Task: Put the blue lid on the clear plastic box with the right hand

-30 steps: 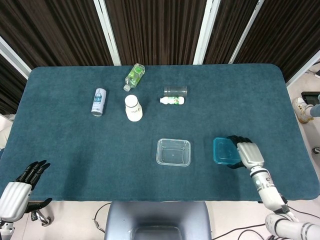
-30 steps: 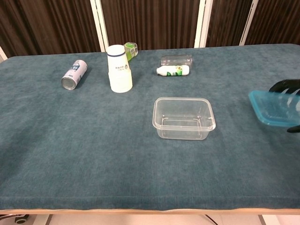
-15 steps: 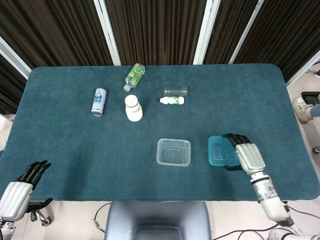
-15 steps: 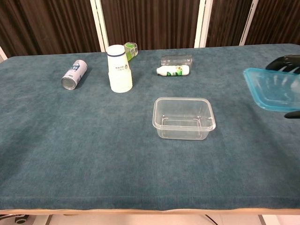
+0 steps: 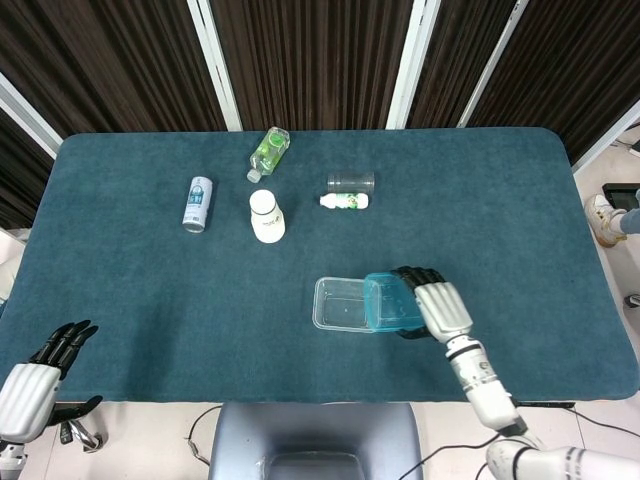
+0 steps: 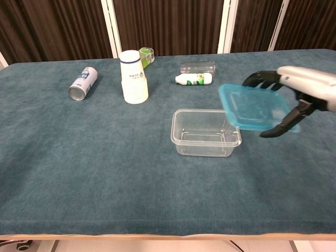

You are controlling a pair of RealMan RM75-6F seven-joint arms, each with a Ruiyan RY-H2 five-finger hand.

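My right hand (image 5: 437, 303) (image 6: 294, 92) holds the blue lid (image 5: 392, 302) (image 6: 255, 107) in the air, roughly flat. The lid's left edge overlaps the right rim of the clear plastic box (image 5: 340, 303) (image 6: 202, 132), which stands open on the teal cloth near the table's middle front. In the chest view the lid hangs a little above the box's rim, apart from it. My left hand (image 5: 38, 372) stays off the table's front left corner, fingers apart, holding nothing.
At the back lie a silver can (image 5: 198, 203) (image 6: 83, 83), a green bottle (image 5: 268, 152), a small white bottle (image 5: 345, 201) (image 6: 194, 79) and a clear tumbler (image 5: 351, 182) (image 6: 198, 67). A white cup stack (image 5: 266, 215) (image 6: 133, 76) stands right of the can. The table edge (image 6: 168, 236) runs along the front.
My right hand has carried the blue lid leftward and up from the table's right side until its edge reaches over the box. The left hand has not moved.
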